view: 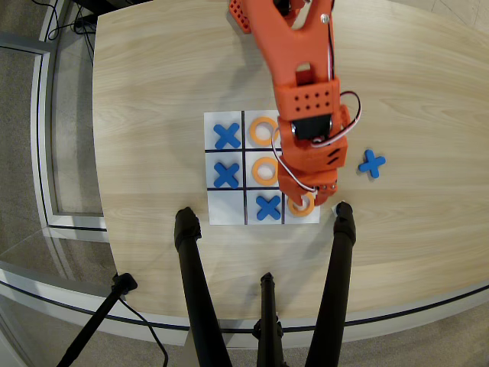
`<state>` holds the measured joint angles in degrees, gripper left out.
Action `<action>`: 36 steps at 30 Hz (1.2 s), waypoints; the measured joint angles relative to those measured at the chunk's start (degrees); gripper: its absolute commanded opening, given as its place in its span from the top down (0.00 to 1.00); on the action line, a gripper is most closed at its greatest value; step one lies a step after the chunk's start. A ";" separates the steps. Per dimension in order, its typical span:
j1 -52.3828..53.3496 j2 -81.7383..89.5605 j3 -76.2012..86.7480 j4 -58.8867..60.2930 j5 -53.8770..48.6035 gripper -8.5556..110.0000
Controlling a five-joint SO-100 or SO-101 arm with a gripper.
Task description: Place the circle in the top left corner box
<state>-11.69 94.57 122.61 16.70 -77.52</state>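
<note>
The circle [305,207], a flat orange ring, lies in the top left corner box [290,219], which is the lower-right cell of the paper grid in the overhead view. My orange gripper [307,196] hovers right over the ring and hides its upper edge. The jaws look slightly parted, with the ring flat on the paper beneath them rather than clamped. Two more orange rings [262,131] [263,170] lie in the grid's middle column, and the arm covers their right edges.
Blue X pieces sit in grid cells [227,136] [226,174] [268,207], and one lies off the grid on the wood at the right [372,163]. The grid's lower-left cell [226,206] is blank. Black tripod legs [192,283] [335,283] cross the near table edge.
</note>
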 measured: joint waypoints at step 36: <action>39.55 98.35 57.66 57.92 -14.85 0.93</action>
<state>27.86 192.92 180.26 74.62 -92.37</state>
